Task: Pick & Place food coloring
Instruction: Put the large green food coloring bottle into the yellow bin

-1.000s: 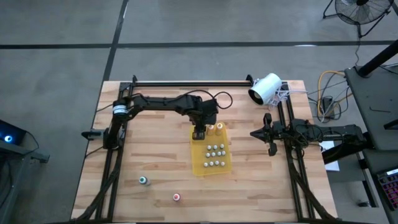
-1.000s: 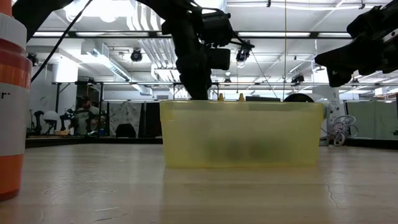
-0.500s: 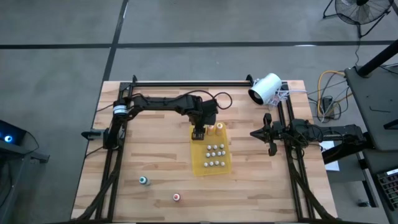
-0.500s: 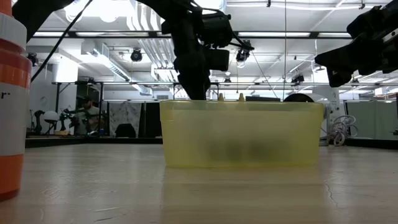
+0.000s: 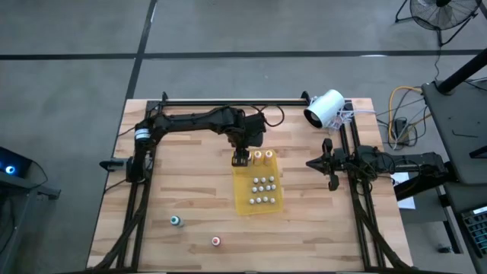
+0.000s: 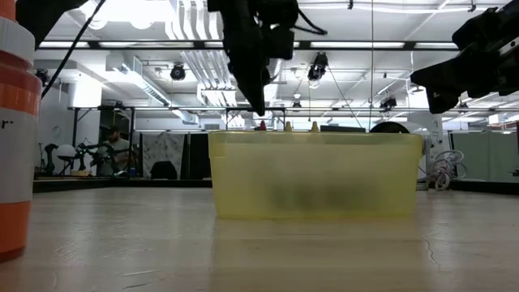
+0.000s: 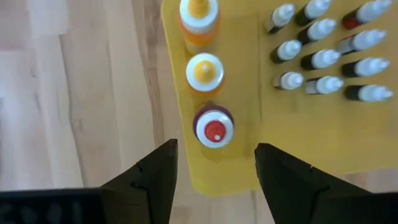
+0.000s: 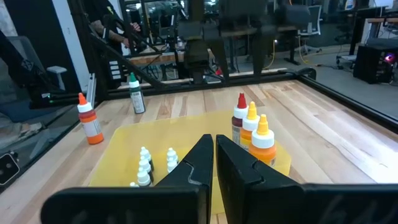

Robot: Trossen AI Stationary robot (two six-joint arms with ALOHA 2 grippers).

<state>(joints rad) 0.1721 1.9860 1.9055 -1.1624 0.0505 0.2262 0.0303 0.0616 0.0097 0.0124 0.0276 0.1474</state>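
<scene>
The food coloring stands in a yellow tray (image 5: pixel 259 199). A maroon bottle with a red tip (image 7: pixel 213 126), a yellow-capped one (image 7: pixel 204 71) and an orange one (image 7: pixel 199 15) line the tray's far edge. Several small white-capped bottles (image 5: pixel 262 185) fill its middle. My left gripper (image 7: pixel 214 177) hangs open above the maroon bottle, fingers pointing down on either side of it and clear of it. A teal-topped bottle (image 5: pixel 176 221) and a pink-topped one (image 5: pixel 216 241) stand on the table near its front left. My right gripper (image 8: pixel 214 163) is shut, level, at the table's right.
A big white cylinder device (image 5: pixel 325 108) lies at the table's far right corner. An orange bottle (image 6: pixel 16 122) stands close before the low camera. Bare wooden table (image 5: pixel 190 190) lies left of and in front of the tray.
My left gripper has risen straight up out of the tray's far left corner, mostly in the last half second. The maroon bottle stays standing in the tray, and its red tip now shows free above the tray's rim, below the fingers.
</scene>
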